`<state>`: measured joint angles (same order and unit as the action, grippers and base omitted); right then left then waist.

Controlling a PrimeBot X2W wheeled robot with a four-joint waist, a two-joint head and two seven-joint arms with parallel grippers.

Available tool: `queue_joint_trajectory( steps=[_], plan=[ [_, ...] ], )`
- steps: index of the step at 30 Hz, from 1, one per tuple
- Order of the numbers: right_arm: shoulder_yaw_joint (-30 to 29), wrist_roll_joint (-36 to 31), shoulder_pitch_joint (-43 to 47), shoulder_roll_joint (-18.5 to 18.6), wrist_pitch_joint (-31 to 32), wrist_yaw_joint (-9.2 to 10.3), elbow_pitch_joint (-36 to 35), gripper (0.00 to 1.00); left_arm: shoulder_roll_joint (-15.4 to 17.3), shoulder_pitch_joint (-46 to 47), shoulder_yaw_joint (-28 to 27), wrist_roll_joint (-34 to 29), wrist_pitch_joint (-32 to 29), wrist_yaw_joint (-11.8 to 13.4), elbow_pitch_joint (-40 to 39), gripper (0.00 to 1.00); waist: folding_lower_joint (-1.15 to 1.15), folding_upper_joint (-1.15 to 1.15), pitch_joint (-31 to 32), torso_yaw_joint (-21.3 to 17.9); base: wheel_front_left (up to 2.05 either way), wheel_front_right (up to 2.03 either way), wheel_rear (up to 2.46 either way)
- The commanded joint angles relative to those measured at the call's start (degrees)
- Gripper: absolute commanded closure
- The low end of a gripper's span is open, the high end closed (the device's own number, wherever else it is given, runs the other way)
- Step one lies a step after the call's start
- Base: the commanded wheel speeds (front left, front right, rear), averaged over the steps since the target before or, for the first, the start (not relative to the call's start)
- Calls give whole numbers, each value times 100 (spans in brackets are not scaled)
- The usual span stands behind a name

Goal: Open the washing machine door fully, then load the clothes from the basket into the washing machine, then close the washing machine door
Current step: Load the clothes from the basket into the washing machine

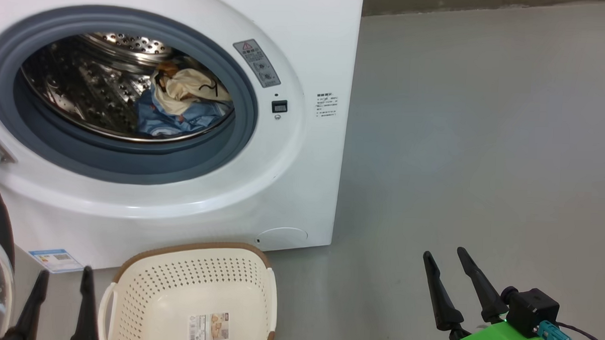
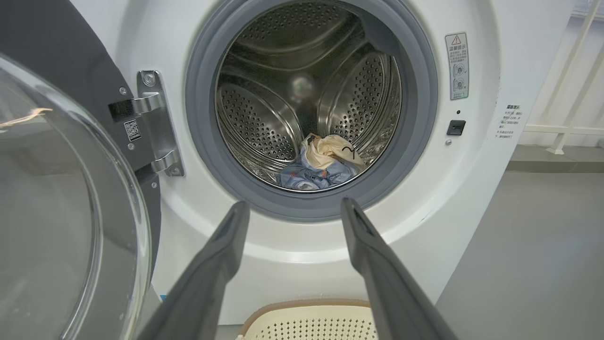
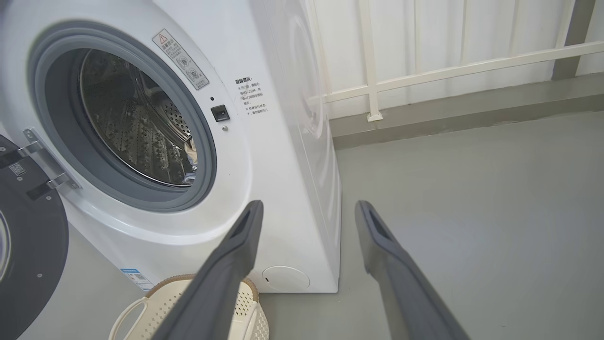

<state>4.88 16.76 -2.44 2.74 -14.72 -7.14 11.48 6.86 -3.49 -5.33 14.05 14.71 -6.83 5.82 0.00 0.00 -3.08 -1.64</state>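
The clothes [image 1: 184, 103] lie in the drum of the washing machine [image 1: 306, 49], upper left, and the washing machine door [image 2: 56, 212] stands open at the left edge. The basket [image 1: 192, 292], lower centre, shows an unreadable label sticker [image 1: 209, 328]. A grey warning sticker [image 1: 256, 62] bears a red triangle. The left gripper [image 1: 65, 271] and the right gripper [image 1: 444, 252] are both spread.

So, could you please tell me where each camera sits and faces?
Head view: on the head, looking down at washing machine and basket; left hand, right hand below.
Left wrist view: on the left wrist, facing the clothes in the drum, door beside; own fingers.
Right wrist view: right wrist, facing the machine's corner and floor; own fingers.
All share the basket.
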Motion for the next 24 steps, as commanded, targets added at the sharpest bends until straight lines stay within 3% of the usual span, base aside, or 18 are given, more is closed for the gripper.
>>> queue_joint_trajectory(
  steps=[1, 10, 24],
  plan=[
    [136, -45, -55, 14, -28, -35, -142, 0, 46, 34, -290, -65, 29, -29, -191, 0, 0, 0, 27, -3, 0, 0, 0],
    [68, -115, 16, 14, -28, -35, -182, 0, -254, -487, -655, -254, 29, 15, -414, 0, 0, 0, 195, -16, 0, 0, 0],
    [18, -311, 62, 14, -28, -35, -312, 0, -363, -716, -841, -434, 29, 51, -443, 0, 0, 0, 241, -6, 0, 0, 0]
  ],
)
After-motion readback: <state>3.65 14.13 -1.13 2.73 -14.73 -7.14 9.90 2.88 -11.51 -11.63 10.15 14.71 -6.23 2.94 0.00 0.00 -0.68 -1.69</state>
